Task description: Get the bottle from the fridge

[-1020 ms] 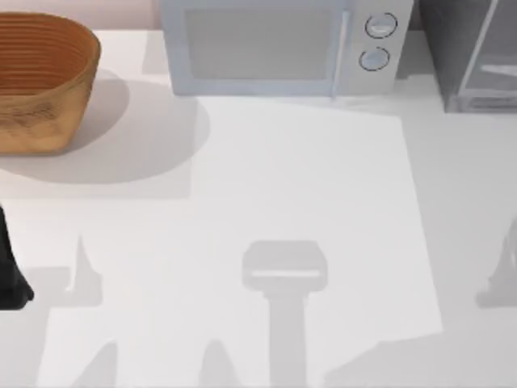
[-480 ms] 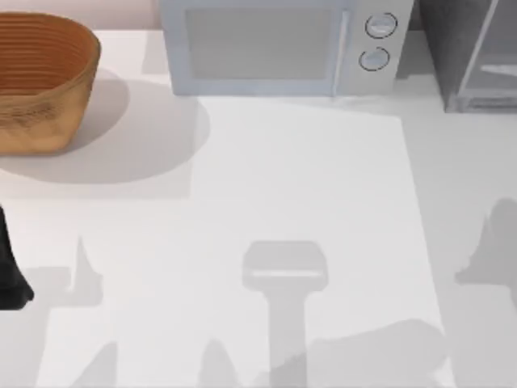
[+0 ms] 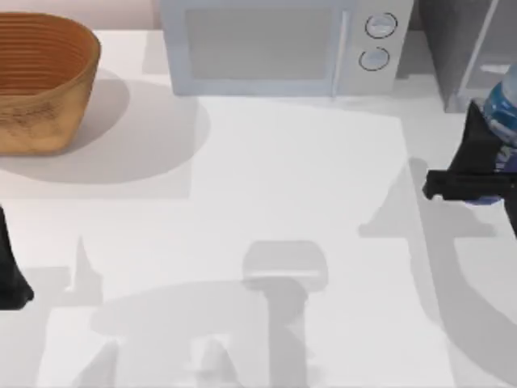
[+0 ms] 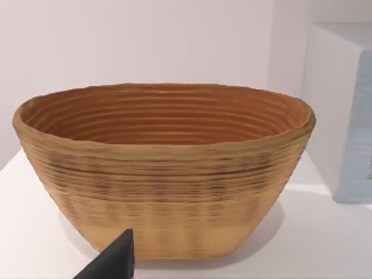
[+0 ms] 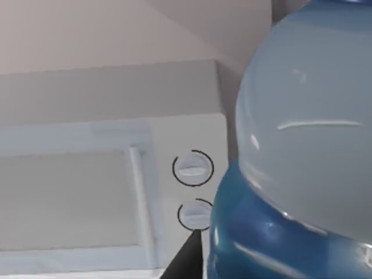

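No readable text anywhere (the bottle point(image 3: 502, 109) label band is plain blue).

My table point(image 3: 266, 178) is a plain white surface, with a brighter rectangular patch of light across its middle and soft grey shadows lying over the near part. Behind it I see a pale, pinkish-white wall point(image 4: 145, 40). At the back of the table a pale blue-grey microwave point(image 3: 279, 44) with two round dials stands, and a woven basket point(image 3: 40, 81) sits at the left.
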### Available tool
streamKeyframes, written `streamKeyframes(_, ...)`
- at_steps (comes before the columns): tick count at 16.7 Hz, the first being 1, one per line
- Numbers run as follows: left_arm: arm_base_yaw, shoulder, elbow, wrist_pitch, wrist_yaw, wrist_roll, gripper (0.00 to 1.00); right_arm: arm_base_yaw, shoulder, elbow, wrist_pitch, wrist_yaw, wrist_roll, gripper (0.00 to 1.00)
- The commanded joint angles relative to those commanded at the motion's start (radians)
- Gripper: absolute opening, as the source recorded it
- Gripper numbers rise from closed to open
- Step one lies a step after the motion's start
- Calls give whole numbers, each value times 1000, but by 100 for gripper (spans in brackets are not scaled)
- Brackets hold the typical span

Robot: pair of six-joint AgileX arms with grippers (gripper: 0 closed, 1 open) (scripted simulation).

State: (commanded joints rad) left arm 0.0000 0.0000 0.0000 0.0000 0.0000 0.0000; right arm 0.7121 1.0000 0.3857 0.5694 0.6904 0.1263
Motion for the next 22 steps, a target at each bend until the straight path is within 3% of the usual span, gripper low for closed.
streamKeyframes(6, 0, 0, 0, 0, 0, 0, 100, 362, 665, 253, 308, 367, -13, 0)
streamKeyframes(11, 0, 0, 0, 0, 0, 0, 100, 549, 1020, 451, 515, 577, -78, 0)
streamKeyframes(15, 0, 0, 0, 0, 0, 0, 100, 608, 1129, 544, 605, 654, -122, 0)
streamKeyframes(22, 0, 0, 0, 0, 0, 0, 100, 594, 1149, 554, 616, 644, -126, 0)
